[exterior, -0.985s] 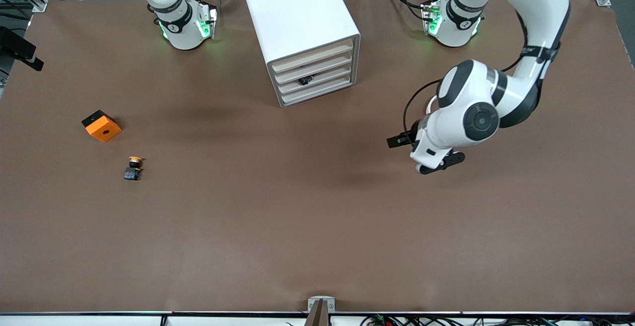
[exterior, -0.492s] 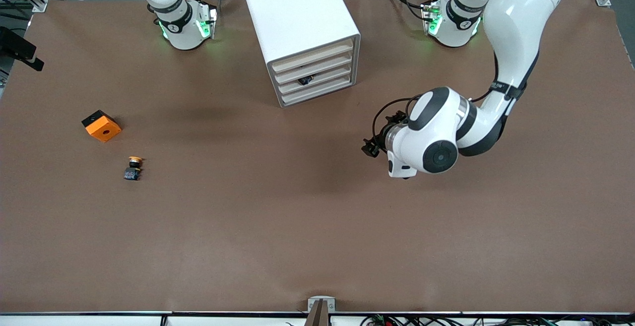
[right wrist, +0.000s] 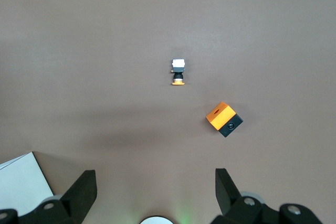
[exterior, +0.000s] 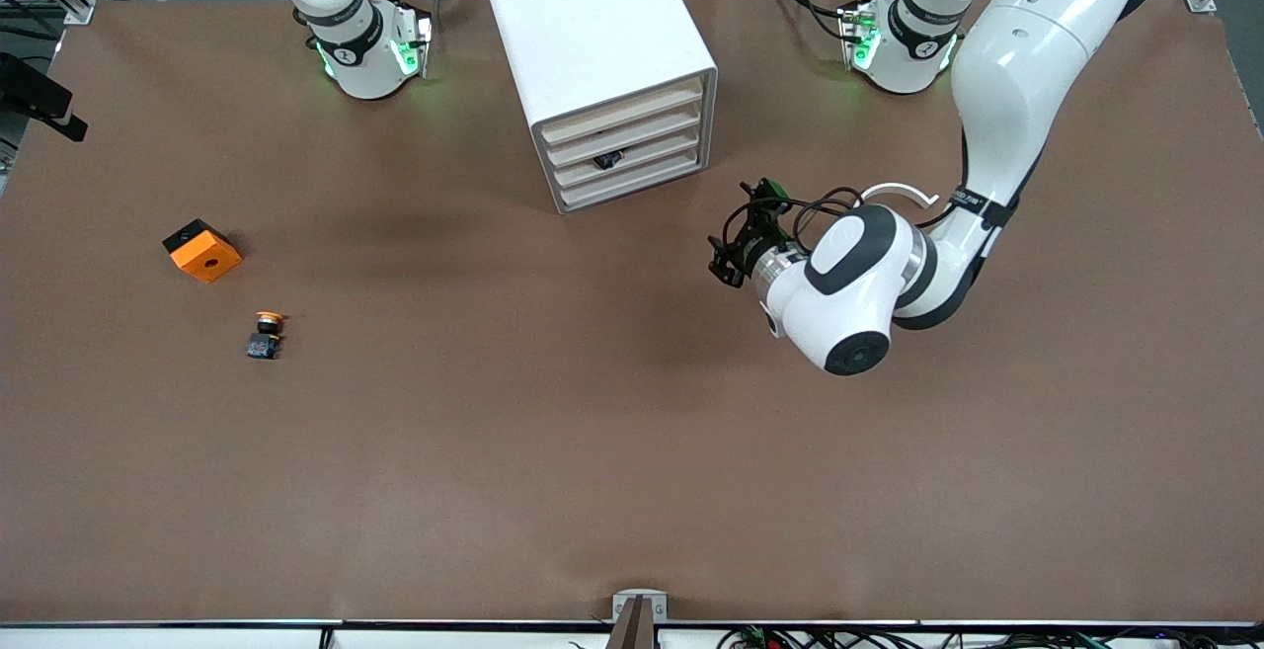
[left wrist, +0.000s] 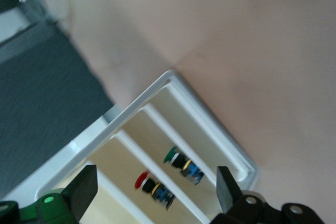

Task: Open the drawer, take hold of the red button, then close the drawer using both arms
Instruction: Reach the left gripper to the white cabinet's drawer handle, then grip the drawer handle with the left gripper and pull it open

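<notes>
The white cabinet (exterior: pixel 583 27) stands midway between the two arm bases, its four beige shelves all open at the front. In the left wrist view the cabinet (left wrist: pixel 210 124) fills the lower left of the frame, and the red button (left wrist: pixel 149 183) lies on its side on one shelf. A green-capped button (left wrist: pixel 181 161) lies on the adjoining shelf. My left gripper (exterior: pixel 736 234) is open and empty; it hangs in front of the shelves, pointing at them, apart from them (left wrist: pixel 155 171). My right gripper (right wrist: pixel 155 179) is open and empty, held high over the right arm's end of the table.
An orange cube with a hole (exterior: pixel 201 250) and a yellow-capped button (exterior: pixel 265 333) lie near the right arm's end of the table; both also show in the right wrist view, the cube (right wrist: pixel 223 118) and the button (right wrist: pixel 178 71). A dark item (exterior: pixel 607 160) shows at the third shelf.
My left arm has swung toward the cabinet, and its gripper has turned to face the shelves. The right arm has not moved. The shelves stay open.
</notes>
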You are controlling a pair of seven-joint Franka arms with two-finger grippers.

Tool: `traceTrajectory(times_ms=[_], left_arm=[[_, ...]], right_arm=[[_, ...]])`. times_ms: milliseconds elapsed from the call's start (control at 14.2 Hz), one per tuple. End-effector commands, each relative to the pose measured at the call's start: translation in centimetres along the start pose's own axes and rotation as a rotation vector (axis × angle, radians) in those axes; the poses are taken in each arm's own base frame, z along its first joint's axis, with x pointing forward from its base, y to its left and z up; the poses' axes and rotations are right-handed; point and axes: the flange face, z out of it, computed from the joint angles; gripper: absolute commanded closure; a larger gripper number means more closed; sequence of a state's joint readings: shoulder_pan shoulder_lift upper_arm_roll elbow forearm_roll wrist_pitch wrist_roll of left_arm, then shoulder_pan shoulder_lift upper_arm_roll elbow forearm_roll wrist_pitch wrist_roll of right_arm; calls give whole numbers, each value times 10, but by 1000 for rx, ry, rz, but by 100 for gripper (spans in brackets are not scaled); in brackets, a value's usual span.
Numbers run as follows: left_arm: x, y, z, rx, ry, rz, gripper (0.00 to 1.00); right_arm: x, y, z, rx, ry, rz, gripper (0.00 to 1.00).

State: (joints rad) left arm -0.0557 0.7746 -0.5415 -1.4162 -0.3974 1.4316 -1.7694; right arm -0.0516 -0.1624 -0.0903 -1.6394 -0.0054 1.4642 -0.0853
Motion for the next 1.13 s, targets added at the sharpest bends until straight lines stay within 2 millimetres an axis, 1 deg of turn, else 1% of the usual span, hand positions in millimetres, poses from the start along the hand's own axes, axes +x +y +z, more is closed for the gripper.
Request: traceTrajectory(times_ms=[0, 70, 211, 281, 422, 492, 703, 774, 844, 914, 985, 1055], left_arm=[[1, 17, 31, 144, -59, -139, 0], [5, 23, 39, 164, -68, -177, 0], [8, 32, 56, 218, -86, -223, 0], [2, 33, 71, 264, -79, -224, 0], [-3, 35, 90, 325, -74, -257, 0], [-10, 35, 103, 356, -54, -268, 0], [-29, 31, 125, 399, -29, -255, 0], [-30, 35, 138, 419, -22, -261, 0], [-31, 37, 144, 430, -18, -269, 0], [-34, 37, 154, 445, -6, -281, 2], [-35, 38, 160, 455, 2, -296, 10], [-36, 39, 169, 467, 12, -307, 17]], right_arm=[[-6, 3, -2, -8, 9, -7, 0], [-6, 3, -3, -10, 10, -7, 0], [-5, 3, -10, -23, 20, -6, 0], [-2, 2, -8, -27, 14, -7, 0], [0, 2, -8, -28, 14, -7, 0], [1, 2, -7, -28, 14, -7, 0], [6, 8, -6, -22, 10, 9, 0], [7, 11, -3, -25, 6, 11, 0], [12, 11, 2, -32, -1, 14, 0], [15, 13, 5, -34, -4, 19, 0], [19, 13, 10, -32, -13, 19, 0], [26, 13, 20, -32, -31, 13, 0]])
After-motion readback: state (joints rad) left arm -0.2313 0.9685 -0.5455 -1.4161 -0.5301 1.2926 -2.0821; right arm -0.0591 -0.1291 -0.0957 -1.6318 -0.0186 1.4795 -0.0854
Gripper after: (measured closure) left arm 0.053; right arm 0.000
